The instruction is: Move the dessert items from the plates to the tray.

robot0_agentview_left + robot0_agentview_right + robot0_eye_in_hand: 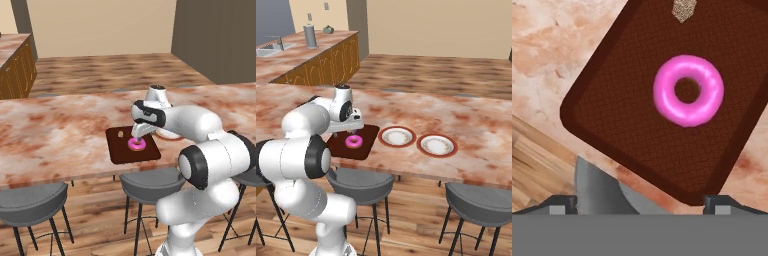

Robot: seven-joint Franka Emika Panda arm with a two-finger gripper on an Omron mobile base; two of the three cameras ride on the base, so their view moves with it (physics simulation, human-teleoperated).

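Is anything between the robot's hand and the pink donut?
No, nothing visible. The open gripper hangs above the tray, with clear space down to the pink donut. The tan lump lies apart from it.

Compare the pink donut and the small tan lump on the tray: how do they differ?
The pink donut is a glossy ring with a hole; the tan lump is solid, dull and speckled. The donut is much larger. The donut lies near the tray's middle, the lump nearer an edge. Both rest on the tray.
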